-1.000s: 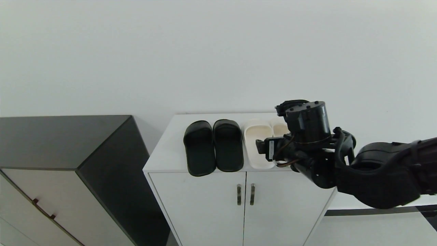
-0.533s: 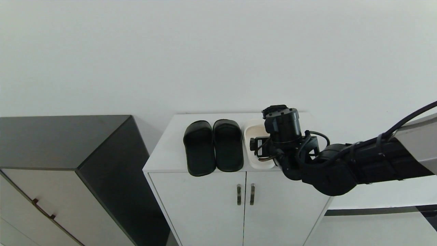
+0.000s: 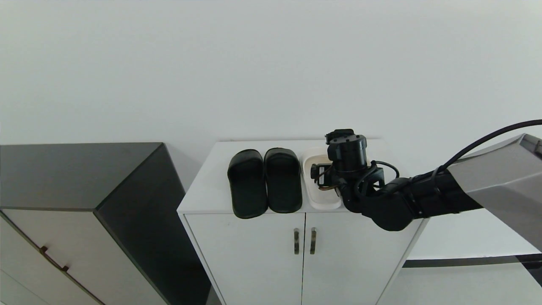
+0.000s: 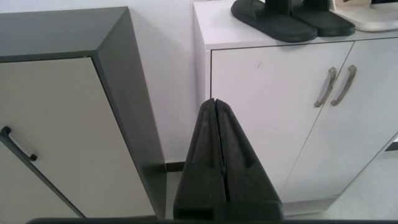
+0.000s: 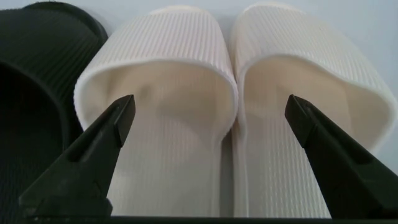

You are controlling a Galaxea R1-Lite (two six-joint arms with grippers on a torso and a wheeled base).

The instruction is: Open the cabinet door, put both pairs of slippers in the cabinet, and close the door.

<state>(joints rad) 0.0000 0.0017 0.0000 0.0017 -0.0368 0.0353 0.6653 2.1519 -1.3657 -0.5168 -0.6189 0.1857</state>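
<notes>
- Fingers (image 5: pixel 93 155) of the right gripper (image 5: pixel 210 106) are spread wide, straddling the white slippers' touching inner sides with one tip at the opening of each shoe; nothing is gripped yet.
- Left gripper (image 4: pixel 216 106) has its fingers pressed flat together on nothing, and sits about level with the top in front of the cabinet (image 3: pixel 254 254), off its left corner.
- White slippers lie side by side and touching on the cabinet's top, toward its right half. The black slippers (image 3: pixel 283 180) sit just beside them at the top's middle, heels at the front edge.
- Both cabinet doors are closed, with the handles (image 3: pixel 296 240) untouched (so the opening step looks not yet done).
- Risks, as I judge them:
  - Lifting the white pair while the doors are closed leaves the right arm loaded, so the opening falls to the left arm alone.
  - A squeeze across two soft shoes may buckle them, and one could slide out and drop off the cabinet's front edge.
  - The tip nearest the cabinet's middle is close to the neighbouring black slipper, so a skewed closing could nudge that slipper.
  - An off-centre pinch may catch only one shoe.
</notes>
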